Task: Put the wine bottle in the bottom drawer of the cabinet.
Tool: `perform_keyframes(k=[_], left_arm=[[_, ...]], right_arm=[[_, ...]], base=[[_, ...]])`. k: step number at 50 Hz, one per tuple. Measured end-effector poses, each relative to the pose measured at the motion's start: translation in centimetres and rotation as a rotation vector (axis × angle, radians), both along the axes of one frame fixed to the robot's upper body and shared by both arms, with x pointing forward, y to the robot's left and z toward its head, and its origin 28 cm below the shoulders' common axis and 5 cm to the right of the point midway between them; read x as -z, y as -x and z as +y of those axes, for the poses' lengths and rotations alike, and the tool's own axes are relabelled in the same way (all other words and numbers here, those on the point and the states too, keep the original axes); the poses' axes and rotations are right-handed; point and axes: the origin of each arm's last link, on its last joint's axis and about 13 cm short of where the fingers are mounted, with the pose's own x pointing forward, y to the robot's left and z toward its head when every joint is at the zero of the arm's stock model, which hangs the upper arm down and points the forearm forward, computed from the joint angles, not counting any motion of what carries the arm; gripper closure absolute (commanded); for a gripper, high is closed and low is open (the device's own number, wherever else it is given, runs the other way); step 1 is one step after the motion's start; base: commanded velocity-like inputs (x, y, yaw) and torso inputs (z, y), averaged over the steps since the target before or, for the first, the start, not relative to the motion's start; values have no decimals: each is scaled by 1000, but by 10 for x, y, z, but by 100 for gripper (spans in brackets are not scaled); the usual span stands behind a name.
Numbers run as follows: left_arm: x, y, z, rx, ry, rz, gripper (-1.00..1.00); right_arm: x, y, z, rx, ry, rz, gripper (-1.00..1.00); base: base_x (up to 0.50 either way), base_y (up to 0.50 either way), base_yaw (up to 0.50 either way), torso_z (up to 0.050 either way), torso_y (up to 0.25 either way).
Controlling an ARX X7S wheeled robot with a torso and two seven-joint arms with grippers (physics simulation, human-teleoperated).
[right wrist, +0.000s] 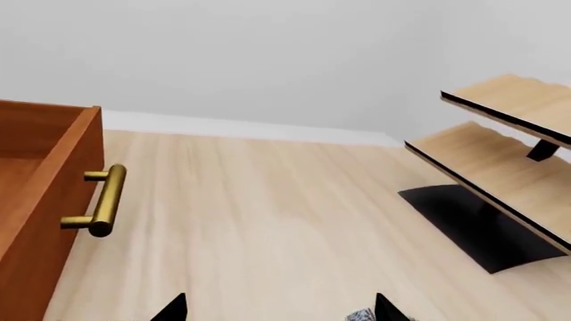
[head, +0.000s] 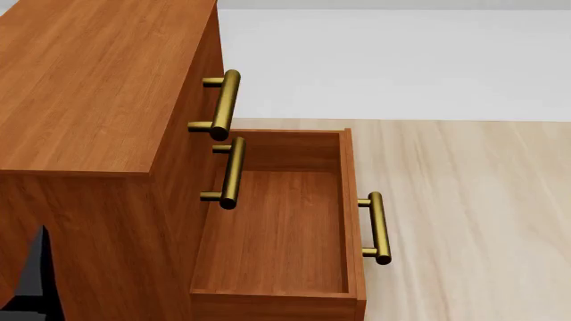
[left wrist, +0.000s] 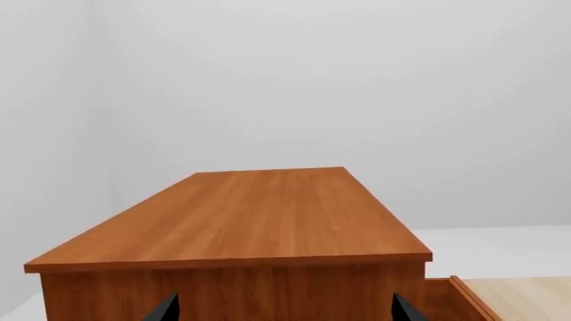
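Note:
The wine bottle is not in any view. The reddish-brown cabinet stands at the left of the head view. Its bottom drawer is pulled out and empty, its brass handle facing right. The two upper drawers are shut. My left gripper is open and empty, facing the cabinet's side just below its top; only the fingertips show. My right gripper is open and empty over the pale floor, beside the drawer's front and its handle. A fingertip of my left gripper shows in the head view.
A pale wooden rack on a black base stands on the floor to the right of the drawer. A sliver of something blue-patterned shows by my right fingertip. The upper drawers' handles jut out over the open drawer.

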Motion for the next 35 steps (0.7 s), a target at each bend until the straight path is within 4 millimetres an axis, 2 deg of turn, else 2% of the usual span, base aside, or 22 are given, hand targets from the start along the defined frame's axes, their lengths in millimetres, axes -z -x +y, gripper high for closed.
perform_keyframes(k=[35], left_arm=[[2,0,0,2,0,4,-100]], right_arm=[[12,-1,-6,30,-18,23,-100]], base=[[0,0,0,0,0]])
